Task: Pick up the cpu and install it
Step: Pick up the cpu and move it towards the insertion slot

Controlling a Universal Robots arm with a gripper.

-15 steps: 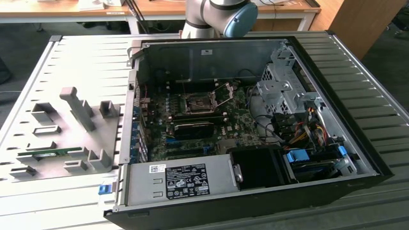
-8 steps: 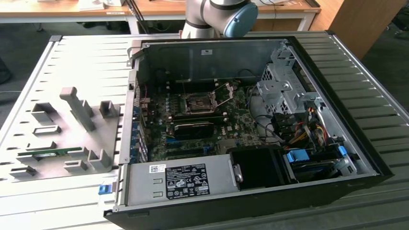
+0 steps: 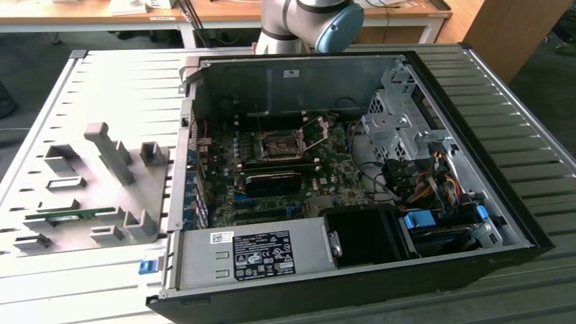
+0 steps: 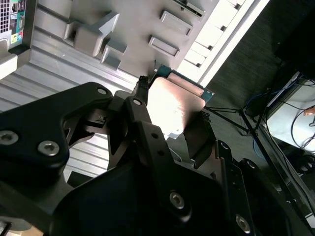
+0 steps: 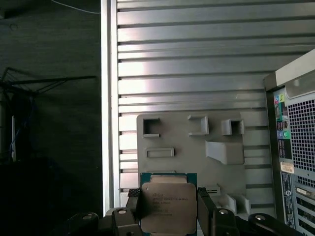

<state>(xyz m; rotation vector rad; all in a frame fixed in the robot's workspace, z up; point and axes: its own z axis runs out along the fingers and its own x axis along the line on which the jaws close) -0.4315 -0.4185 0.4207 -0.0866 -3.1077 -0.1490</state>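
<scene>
In both wrist views my gripper [image 5: 169,212] [image 4: 173,117] is shut on the cpu [image 5: 167,199] [image 4: 174,96], a flat square chip with a silver-grey metal top and a green rim. One black finger [image 5: 134,209] presses each side edge. The chip hangs high above the grey fixture plate [image 5: 197,152] [image 4: 133,24], clear of it. In the exterior view the motherboard socket [image 3: 280,144] lies inside the open computer case [image 3: 468,121] with its metal frame swung up. The arm's base [image 3: 311,23] stands behind the case.
The grey fixture plate [image 3: 99,185] with raised holders lies on the ribbed table at the exterior view's left, with a green memory stick [image 3: 67,214] in it. The case's rear panel [image 5: 298,147] stands beside the plate. The table edge [image 5: 110,98] drops to dark floor.
</scene>
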